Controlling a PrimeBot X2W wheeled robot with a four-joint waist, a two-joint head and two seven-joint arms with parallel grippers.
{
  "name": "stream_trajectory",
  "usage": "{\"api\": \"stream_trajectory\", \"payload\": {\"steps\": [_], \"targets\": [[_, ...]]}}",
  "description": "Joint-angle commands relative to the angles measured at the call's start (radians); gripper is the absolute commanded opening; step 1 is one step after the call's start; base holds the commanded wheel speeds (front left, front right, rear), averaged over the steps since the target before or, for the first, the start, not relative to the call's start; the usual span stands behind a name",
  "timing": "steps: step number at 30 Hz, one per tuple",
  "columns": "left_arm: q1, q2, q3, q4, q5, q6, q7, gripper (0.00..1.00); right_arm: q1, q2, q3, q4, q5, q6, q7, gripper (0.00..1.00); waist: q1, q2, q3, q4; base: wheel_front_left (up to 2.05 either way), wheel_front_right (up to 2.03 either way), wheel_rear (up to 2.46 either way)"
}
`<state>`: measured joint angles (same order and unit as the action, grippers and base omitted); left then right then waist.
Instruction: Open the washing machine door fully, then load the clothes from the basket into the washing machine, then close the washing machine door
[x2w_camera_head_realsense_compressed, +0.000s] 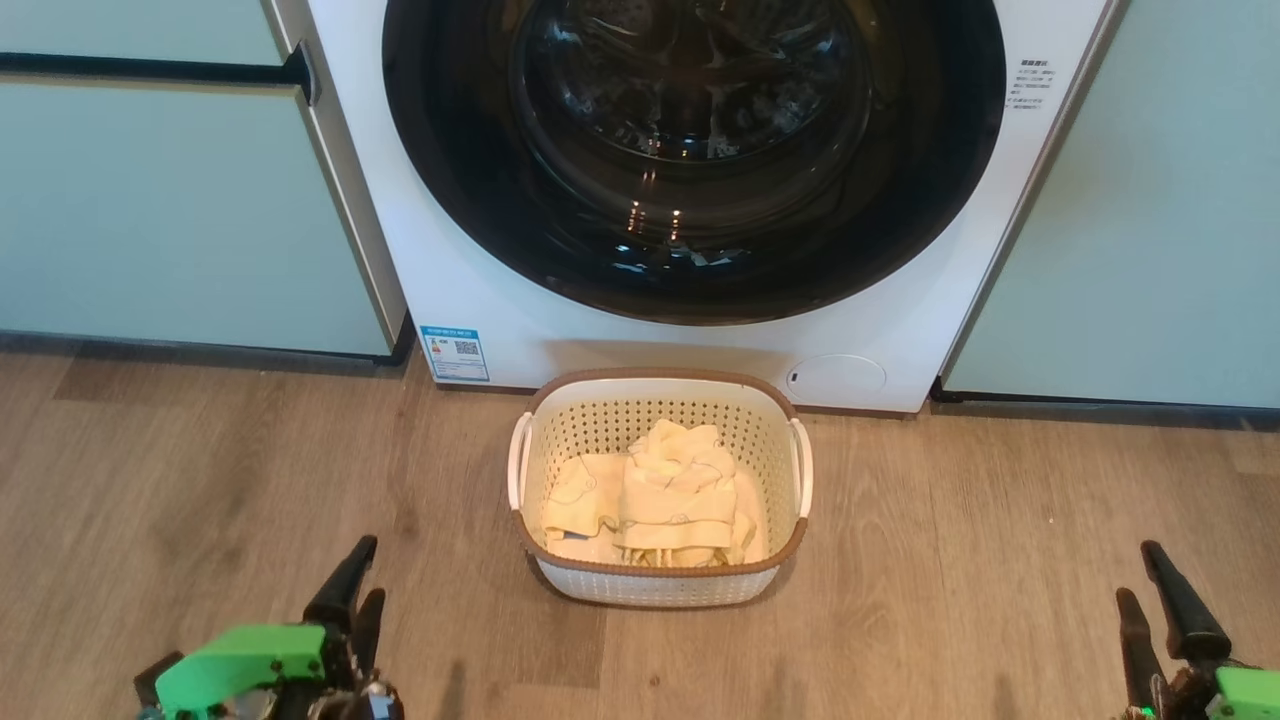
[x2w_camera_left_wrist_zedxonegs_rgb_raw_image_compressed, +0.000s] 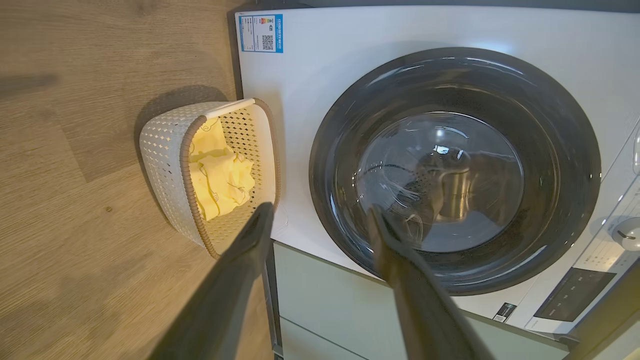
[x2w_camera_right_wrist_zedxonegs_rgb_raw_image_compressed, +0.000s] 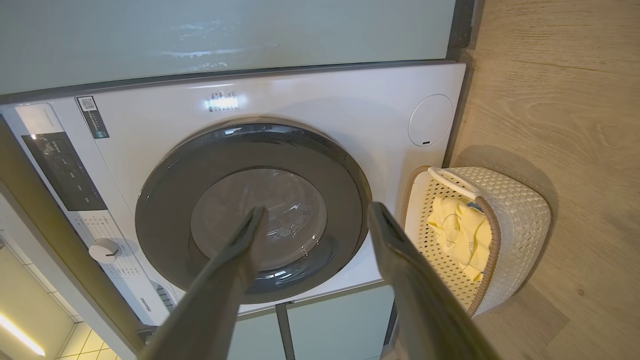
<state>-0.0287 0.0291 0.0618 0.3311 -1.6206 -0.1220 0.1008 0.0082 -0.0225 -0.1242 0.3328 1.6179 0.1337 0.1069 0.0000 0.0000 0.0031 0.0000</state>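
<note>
Wooden floor (x2w_camera_head_realsense_compressed: 1000, 560), basket (x2w_camera_head_realsense_compressed: 650, 588) on it, washing machine (x2w_camera_head_realsense_compressed: 560, 335) seemingly too

The left gripper (x2w_camera_head_realsense_compressed: 368, 572) sits low at the near left and the right gripper (x2w_camera_head_realsense_compressed: 1138, 572) low at the near right, well apart from each other. Each one points its two long dark fingers toward the far side. In both wrist views the fingers are spread wide, and nothing is between them. Both grippers are empty and touch nothing.
</note>
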Motion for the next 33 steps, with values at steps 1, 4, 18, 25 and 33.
{"api": "stream_trajectory", "payload": {"steps": [1,4,18,25,33], "targets": [[-0.049,0.008,0.001,-0.038,0.007,-0.001,-0.012,1.0,-0.05,-0.012,-0.004,-0.041,-0.005,0.0,-0.005,1.0,0.0,0.0,0.0,0.0,0.0,0.0,0.0],[-0.052,0.008,-0.006,-0.044,0.01,-0.001,-0.02,1.0,-0.052,-0.014,-0.005,-0.046,-0.008,0.0,-0.008,1.0,0.0,0.0,0.0,0.0,0.0,0.0,0.0],[-0.071,0.019,-0.043,-0.071,0.057,-0.002,-0.066,1.0,-0.062,-0.03,0.002,-0.064,-0.065,0.0,-0.038,1.0,0.0,0.0,0.0,0.001,0.0,0.0,0.0],[-0.084,0.028,-0.058,-0.069,0.153,0.002,-0.09,1.0,-0.069,-0.046,0.011,-0.063,-0.148,-0.001,-0.067,1.0,0.0,0.0,0.0,0.002,0.0,0.0,0.0],[-0.091,0.025,-0.064,-0.085,0.33,0.02,-0.113,1.0,-0.079,-0.063,0.014,-0.061,-0.284,-0.001,-0.101,1.0,0.0,0.0,0.002,0.002,0.0,0.0,0.0]]}}
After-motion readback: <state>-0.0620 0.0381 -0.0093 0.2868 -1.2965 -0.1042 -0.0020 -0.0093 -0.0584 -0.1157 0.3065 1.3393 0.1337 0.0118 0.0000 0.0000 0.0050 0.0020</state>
